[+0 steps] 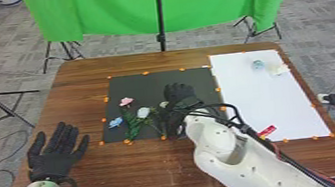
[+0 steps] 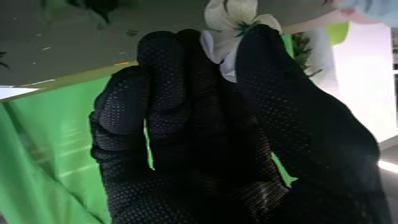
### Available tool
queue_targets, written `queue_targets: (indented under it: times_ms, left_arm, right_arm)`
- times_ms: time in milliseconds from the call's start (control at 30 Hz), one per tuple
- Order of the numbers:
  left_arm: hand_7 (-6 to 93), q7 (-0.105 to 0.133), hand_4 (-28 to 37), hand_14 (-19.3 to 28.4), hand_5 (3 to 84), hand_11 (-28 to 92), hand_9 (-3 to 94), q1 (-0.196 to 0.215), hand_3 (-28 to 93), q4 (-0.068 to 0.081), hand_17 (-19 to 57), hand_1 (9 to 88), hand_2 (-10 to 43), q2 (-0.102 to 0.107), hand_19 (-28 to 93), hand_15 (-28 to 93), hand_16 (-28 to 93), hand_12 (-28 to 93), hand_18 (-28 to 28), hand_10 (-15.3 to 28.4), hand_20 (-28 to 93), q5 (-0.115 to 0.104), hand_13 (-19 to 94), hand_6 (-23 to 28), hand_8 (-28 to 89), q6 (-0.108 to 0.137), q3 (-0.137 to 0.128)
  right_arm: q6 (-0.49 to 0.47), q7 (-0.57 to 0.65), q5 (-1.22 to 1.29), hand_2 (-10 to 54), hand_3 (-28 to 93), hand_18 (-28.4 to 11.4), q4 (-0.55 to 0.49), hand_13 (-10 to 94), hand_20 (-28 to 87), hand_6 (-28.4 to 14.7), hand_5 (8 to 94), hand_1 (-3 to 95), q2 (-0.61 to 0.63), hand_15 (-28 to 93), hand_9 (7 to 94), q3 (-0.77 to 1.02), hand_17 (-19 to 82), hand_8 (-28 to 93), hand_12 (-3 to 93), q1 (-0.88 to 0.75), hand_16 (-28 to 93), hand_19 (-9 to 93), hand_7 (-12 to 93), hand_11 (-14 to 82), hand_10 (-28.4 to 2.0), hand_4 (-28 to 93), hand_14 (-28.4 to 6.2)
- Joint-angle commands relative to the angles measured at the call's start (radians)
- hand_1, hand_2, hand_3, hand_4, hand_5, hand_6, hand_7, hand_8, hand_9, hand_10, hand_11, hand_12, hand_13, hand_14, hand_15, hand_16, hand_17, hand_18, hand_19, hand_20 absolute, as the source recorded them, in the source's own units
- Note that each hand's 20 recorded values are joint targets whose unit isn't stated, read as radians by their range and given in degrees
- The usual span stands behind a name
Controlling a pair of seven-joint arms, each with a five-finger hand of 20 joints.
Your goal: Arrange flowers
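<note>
My left hand (image 1: 56, 152) is held open just above the table's left side. My right hand (image 1: 180, 94) is over the black mat, beside a small white flower (image 1: 164, 104). In the right wrist view the right hand (image 2: 204, 145) has its fingers bent, and a white flower (image 2: 233, 30) shows at the tips of thumb and fingers; whether they touch it I cannot tell. Left of that hand lie a pink flower (image 1: 126, 101), a blue flower (image 1: 115, 122) and a larger white flower (image 1: 143, 112), with green stems (image 1: 133, 130) pointing towards the near edge.
The black mat (image 1: 136, 85) bears orange tabs along its edges. To its right a white sheet (image 1: 263, 102) carries a small light-blue object (image 1: 257, 65), a whitish item (image 1: 279, 69) and a red label (image 1: 267, 131). A green cloth (image 1: 110, 12) hangs behind the table.
</note>
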Motion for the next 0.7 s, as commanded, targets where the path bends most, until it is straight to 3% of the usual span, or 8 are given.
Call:
queue_targets:
  times_ms: [33, 67, 133, 233, 333, 467, 700]
  left_arm:
    - [21.0, 0.016, -28.3, 16.0, 48.7, 32, 43.5, 0.012, 76, 0.036, -4.8, 28.3, 13.4, -0.009, 43, 56, -6, 13, 15.5, 15.9, 20, -0.068, 34, 7.8, -11, -0.074, 0.017]
    - [21.0, 0.013, -28.3, 16.0, 48.5, 32, 43.4, 0.012, 76, 0.034, -4.8, 28.3, 13.4, -0.011, 43, 56, -6, 13, 15.5, 15.9, 20, -0.074, 34, 7.7, -11, -0.06, 0.012]
    - [21.0, 0.019, -28.3, 15.9, 48.4, 32, 43.3, 0.023, 76, 0.03, -4.8, 28.3, 13.3, -0.009, 43, 56, -6, 13, 15.5, 15.9, 20, -0.064, 34, 7.5, -11, -0.059, 0.009]
    - [21.1, 0.027, -28.3, 15.8, 48.4, 32, 43.3, 0.028, 76, 0.028, -4.7, 28.3, 13.3, -0.012, 42, 56, -6, 13, 15.4, 15.8, 20, -0.078, 34, 7.5, -11, -0.059, 0.004]
    - [21.1, 0.03, -28.3, 15.8, 48.4, 32, 43.3, 0.03, 76, 0.025, -4.7, 28.2, 13.2, -0.015, 42, 56, -6, 13, 15.4, 15.8, 20, -0.08, 34, 7.5, -11, -0.052, 0.004]
    - [21.2, 0.039, -28.3, 15.8, 48.5, 32, 43.3, 0.037, 76, 0.02, -4.7, 28.3, 13.1, -0.014, 42, 55, -6, 13, 15.4, 15.8, 20, -0.092, 34, 7.5, -11, -0.053, 0.004]
    - [21.6, 0.052, -28.3, 15.8, 48.6, 32, 43.4, 0.041, 76, 0.015, -4.5, 28.4, 13.0, -0.018, 42, 55, -6, 13, 15.3, 15.8, 20, -0.094, 34, 7.5, -11, -0.042, -0.002]
  right_arm:
    - [-0.119, -0.044, 0.03, -8.8, 69, -22.8, -0.037, 59, 34, -3.7, 63.5, 59.1, -0.019, 51, 70.9, 0.032, 33, 9, 46.8, -0.014, 37, 83, 35, 17.1, -13.8, -28, -9.9]
    - [-0.118, -0.037, 0.036, -9.1, 69, -22.8, -0.038, 58, 34, -3.6, 63.3, 59.5, -0.018, 50, 70.9, 0.032, 32, 8, 46.1, -0.014, 38, 82, 35, 16.2, -13.5, -28, -9.6]
    - [-0.138, -0.031, 0.061, -9.4, 70, -22.7, -0.045, 58, 34, -3.8, 63.1, 60.3, -0.017, 49, 70.7, 0.042, 32, 8, 44.9, -0.016, 39, 82, 33, 14.4, -13.6, -28, -9.1]
    - [-0.152, -0.03, 0.098, -9.5, 71, -23.0, -0.056, 56, 34, -4.2, 62.0, 58.6, -0.012, 49, 68.2, 0.058, 31, 7, 39.0, -0.024, 37, 81, 29, 16.8, -14.6, -28, -9.8]
    - [-0.178, -0.027, 0.109, -9.5, 74, -23.4, -0.061, 56, 34, -4.6, 61.1, 49.9, -0.014, 54, 64.1, 0.068, 30, 2, 25.0, -0.028, 28, 81, 26, 26.9, -17.4, -27, -14.4]
    - [-0.184, -0.03, 0.109, -9.5, 76, -23.5, -0.068, 55, 34, -4.6, 60.7, 47.0, -0.014, 55, 63.3, 0.074, 29, -9, 23.2, -0.032, 23, 81, 24, 25.4, -18.1, -25, -15.2]
    - [-0.184, -0.044, 0.116, -9.5, 75, -23.9, -0.095, 53, 33, -5.9, 59.2, 42.8, -0.005, 55, 61.6, 0.092, 29, -10, 22.4, -0.032, 22, 80, 22, 23.4, -19.2, -24, -16.3]
